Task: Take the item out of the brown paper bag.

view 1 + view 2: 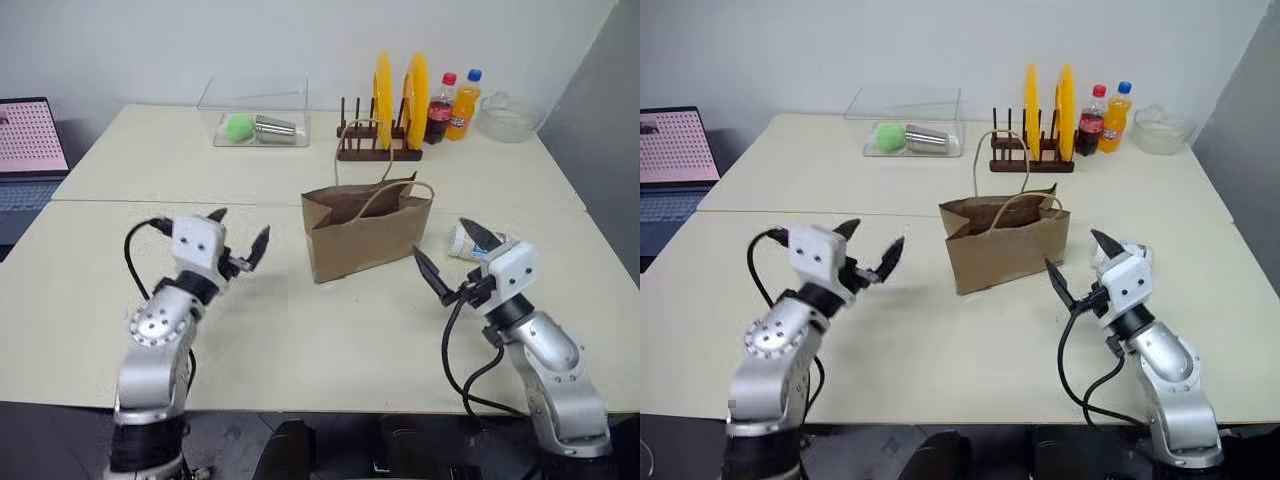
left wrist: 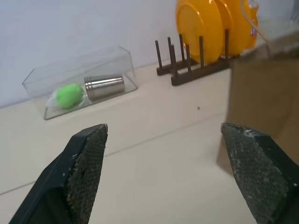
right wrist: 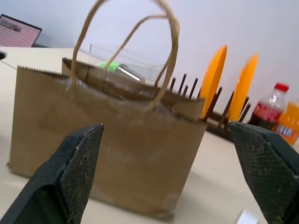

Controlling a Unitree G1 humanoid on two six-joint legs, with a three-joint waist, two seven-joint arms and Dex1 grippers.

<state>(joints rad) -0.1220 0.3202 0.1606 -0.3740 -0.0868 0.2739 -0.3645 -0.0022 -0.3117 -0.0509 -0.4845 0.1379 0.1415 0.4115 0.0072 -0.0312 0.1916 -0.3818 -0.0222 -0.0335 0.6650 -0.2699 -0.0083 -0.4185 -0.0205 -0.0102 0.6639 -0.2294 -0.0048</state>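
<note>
Two grippers flank the brown paper bag [image 1: 366, 232], which stands upright near the middle of the table [image 1: 300, 340] with its mouth open. The left gripper [image 1: 240, 240] hovers to the bag's left, fingers spread and empty. The right gripper [image 1: 455, 255] hovers to the bag's right, jaws wide and holding nothing. The item [image 1: 468, 243] lies on the table just right of the bag, partly hidden behind the right gripper's far finger; its label is hard to read.
</note>
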